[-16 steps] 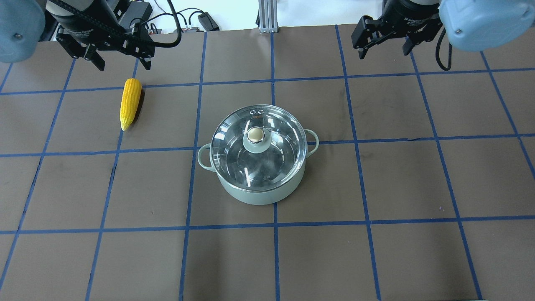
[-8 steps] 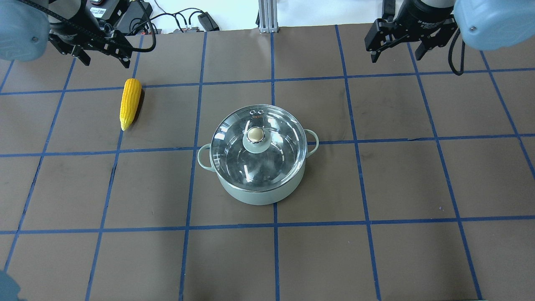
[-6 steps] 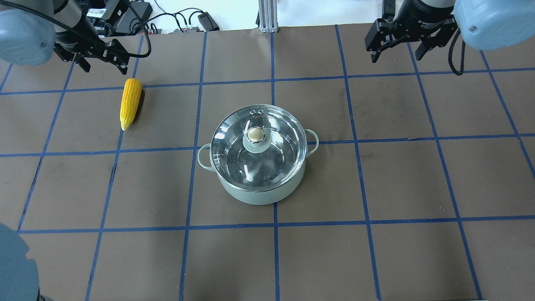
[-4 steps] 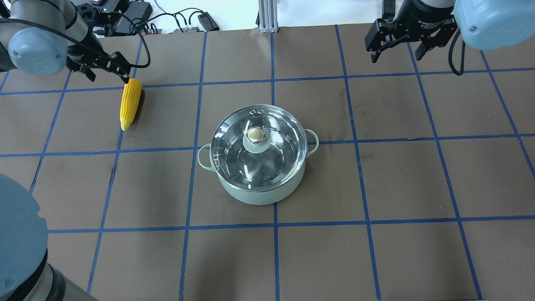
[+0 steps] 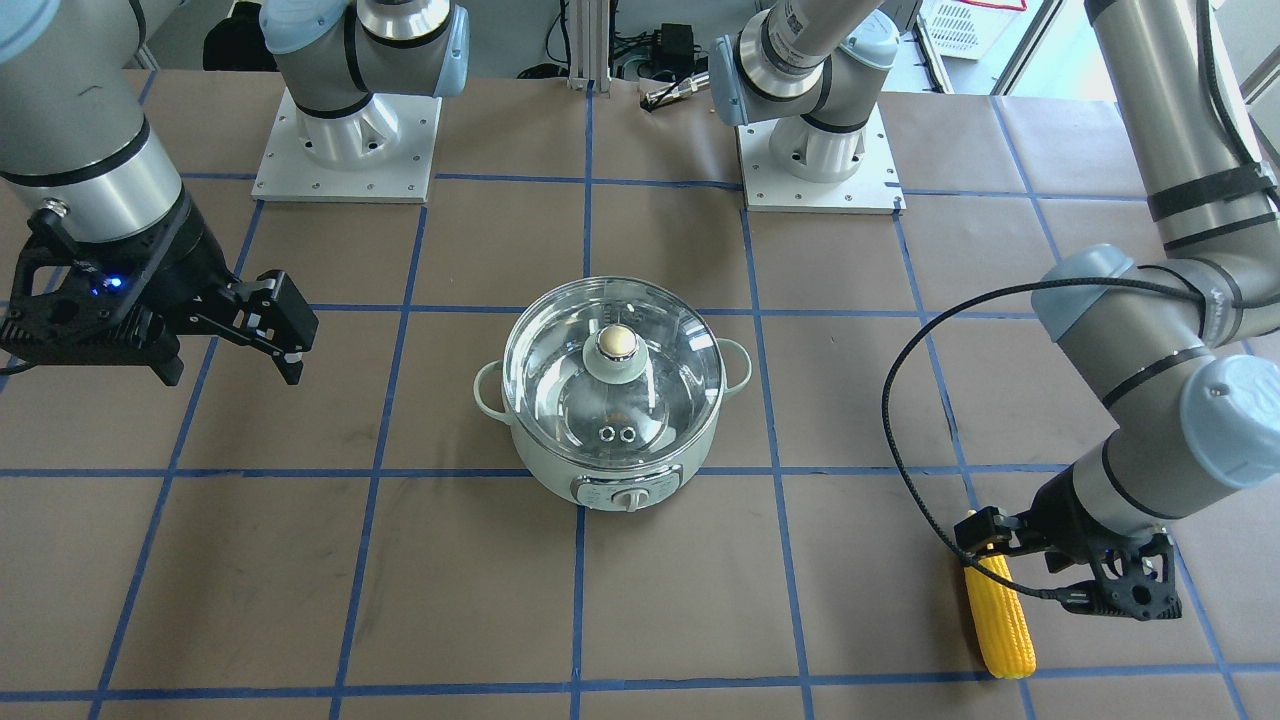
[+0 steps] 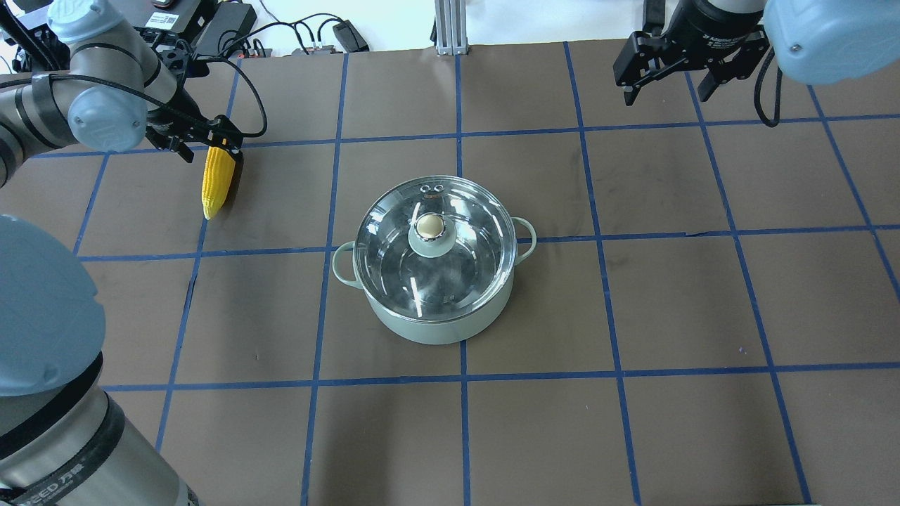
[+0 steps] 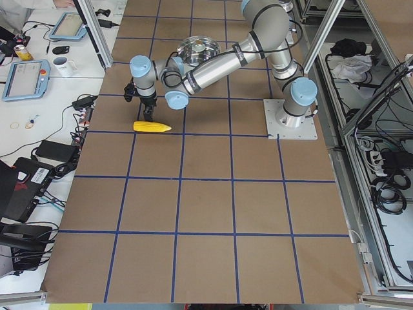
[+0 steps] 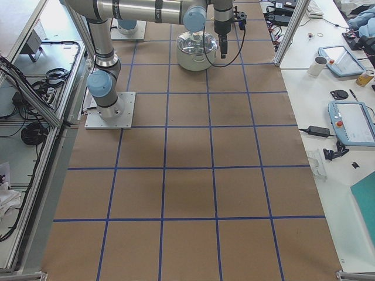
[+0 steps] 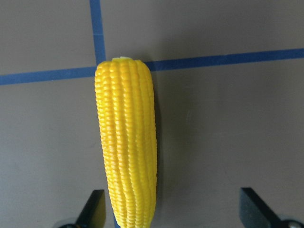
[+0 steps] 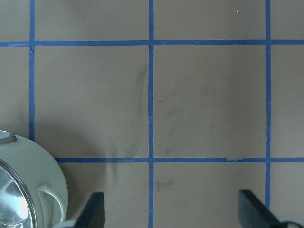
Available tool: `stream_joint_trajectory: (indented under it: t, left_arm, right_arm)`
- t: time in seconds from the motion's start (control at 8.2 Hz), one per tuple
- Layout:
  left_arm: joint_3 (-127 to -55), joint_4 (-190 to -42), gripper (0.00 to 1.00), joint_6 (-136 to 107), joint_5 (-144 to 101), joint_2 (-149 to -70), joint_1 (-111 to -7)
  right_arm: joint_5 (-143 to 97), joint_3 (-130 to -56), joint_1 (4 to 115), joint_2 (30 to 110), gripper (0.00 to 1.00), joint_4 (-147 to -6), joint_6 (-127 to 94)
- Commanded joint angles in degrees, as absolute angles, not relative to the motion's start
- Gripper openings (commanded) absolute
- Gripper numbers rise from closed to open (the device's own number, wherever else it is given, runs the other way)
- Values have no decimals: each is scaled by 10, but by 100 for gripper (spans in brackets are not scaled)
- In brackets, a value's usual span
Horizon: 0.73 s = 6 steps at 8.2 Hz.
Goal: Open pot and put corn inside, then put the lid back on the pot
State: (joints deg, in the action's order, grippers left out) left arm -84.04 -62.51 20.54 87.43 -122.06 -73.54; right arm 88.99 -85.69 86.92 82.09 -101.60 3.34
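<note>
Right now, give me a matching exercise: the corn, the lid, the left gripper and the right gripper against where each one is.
1 corn
2 lid
3 left gripper
4 right gripper

A seated on the pot
B open, above the table, away from the pot
C lying flat on the table
D open, over one end of the corn

Pairs: 1-C, 2-A, 3-D, 4-B

Overhead view looks forward and down on the worktop (image 6: 633,436); front view faces back from the opposite side, steeply. Both centre the pot (image 6: 436,330). End views look along the worktop from afar; wrist cameras point straight down, close — left on the corn (image 9: 126,142), right on the pot's edge.
</note>
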Motion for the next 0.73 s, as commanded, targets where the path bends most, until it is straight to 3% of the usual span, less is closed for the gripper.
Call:
stream_joint_trajectory:
  t: [0.0, 0.61]
  left_arm:
    - [-838, -622, 100, 221, 876, -1239, -735]
    - [-832, -604, 100, 248, 878, -1272, -725]
  right_arm:
    - [890, -857, 869, 821, 100, -1016, 33]
    - [891, -857, 869, 821, 100, -1016, 33]
